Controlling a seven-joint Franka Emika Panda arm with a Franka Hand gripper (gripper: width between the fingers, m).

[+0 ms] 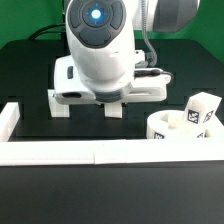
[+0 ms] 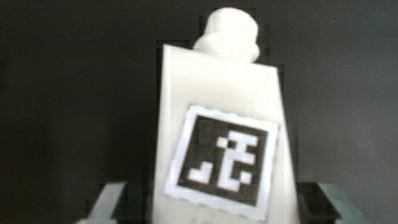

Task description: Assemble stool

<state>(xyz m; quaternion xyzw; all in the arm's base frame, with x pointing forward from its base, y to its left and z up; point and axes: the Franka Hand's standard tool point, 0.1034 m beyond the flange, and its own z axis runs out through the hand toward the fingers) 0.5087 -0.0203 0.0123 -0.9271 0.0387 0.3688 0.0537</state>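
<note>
A white leg block (image 2: 222, 120) with a black-and-white tag lies on the black table, its rounded peg (image 2: 228, 35) pointing away from the camera. My gripper (image 2: 219, 200) is closed on it, with one finger (image 2: 111, 200) on each side. In the exterior view the gripper (image 1: 90, 108) is down at the table in the middle, and the hand hides part of this leg. The round white seat (image 1: 165, 130) sits at the exterior view's right with a tagged leg block (image 1: 201, 108) standing on it.
A long white border rail (image 1: 100, 152) runs along the front and turns up the exterior view's left side (image 1: 10, 120). The seat lies close against the front rail.
</note>
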